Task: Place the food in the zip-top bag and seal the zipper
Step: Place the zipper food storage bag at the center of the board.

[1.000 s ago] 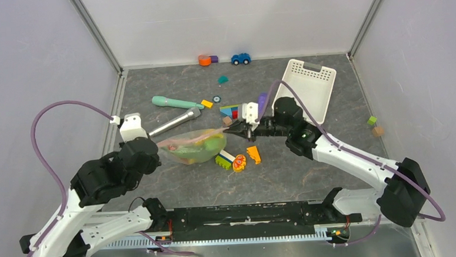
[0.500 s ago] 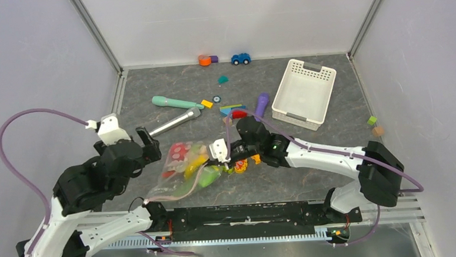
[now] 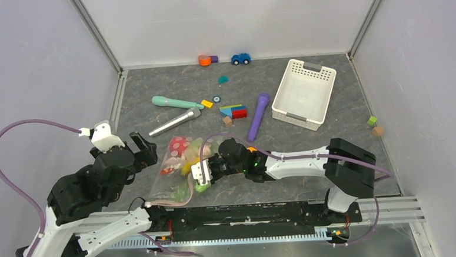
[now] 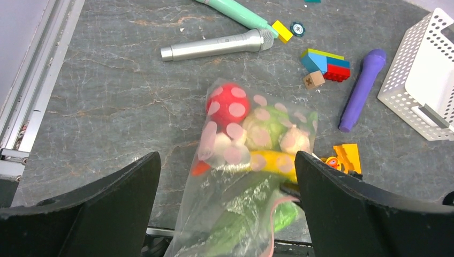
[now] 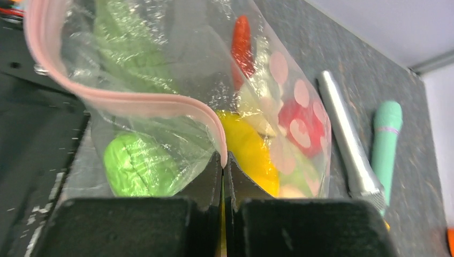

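The zip-top bag (image 3: 175, 178) lies on the mat near the front rail, its clear dotted plastic bulging with food. Inside I see a red tomato (image 4: 227, 104), a yellow banana (image 4: 270, 159), a green cabbage (image 5: 136, 163) and a long green piece (image 4: 235, 230). The pink zipper (image 5: 134, 101) curves across the bag's mouth. My right gripper (image 5: 223, 160) is shut on the end of that strip, at the bag's right side (image 3: 203, 174). My left gripper (image 4: 226, 158) is open, held high off to the left of the bag, not touching it.
A silver stick (image 3: 175, 122), a teal stick (image 3: 177, 101) and a purple stick (image 3: 258, 116) lie beyond the bag. Stacked blocks (image 3: 234, 111) sit mid-mat, an orange block (image 4: 345, 158) right of the bag, a white basket (image 3: 304, 92) back right. The front rail (image 3: 248, 213) is close.
My left gripper opened, let go of the bag and drew back to the left. The right gripper pulled the zipper end toward the front rail, swinging the bag round.
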### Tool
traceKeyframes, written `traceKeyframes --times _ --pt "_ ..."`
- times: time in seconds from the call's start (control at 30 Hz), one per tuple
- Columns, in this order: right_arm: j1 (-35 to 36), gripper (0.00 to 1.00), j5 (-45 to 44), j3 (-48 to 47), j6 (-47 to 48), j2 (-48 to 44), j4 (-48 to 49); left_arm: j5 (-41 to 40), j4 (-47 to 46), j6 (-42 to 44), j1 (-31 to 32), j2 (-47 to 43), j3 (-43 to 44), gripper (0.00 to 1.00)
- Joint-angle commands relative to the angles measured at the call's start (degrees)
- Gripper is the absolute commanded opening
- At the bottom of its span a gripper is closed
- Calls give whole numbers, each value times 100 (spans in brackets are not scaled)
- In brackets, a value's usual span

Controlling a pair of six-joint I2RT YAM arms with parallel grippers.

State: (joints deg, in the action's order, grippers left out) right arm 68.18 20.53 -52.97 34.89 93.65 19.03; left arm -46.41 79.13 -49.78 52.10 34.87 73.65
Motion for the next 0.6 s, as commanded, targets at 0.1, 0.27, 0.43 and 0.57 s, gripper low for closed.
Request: traceKeyframes --times 0.1,0.27,0.43,0.57 --pt "-32 0 -1997 -256 48 665 809 -74 -302 -169 -22 -112 -148 100" --pt "-33 2 -1767 -293 -145 675 822 -78 -334 -147 -15 -103 -175 100" --pt "-33 27 -571 -192 -12 288 490 -53 -513 -78 -15 -111 -225 100" --pt "-33 62 467 48 378 -260 155 15 -666 -15 -15 -72 -280 100"
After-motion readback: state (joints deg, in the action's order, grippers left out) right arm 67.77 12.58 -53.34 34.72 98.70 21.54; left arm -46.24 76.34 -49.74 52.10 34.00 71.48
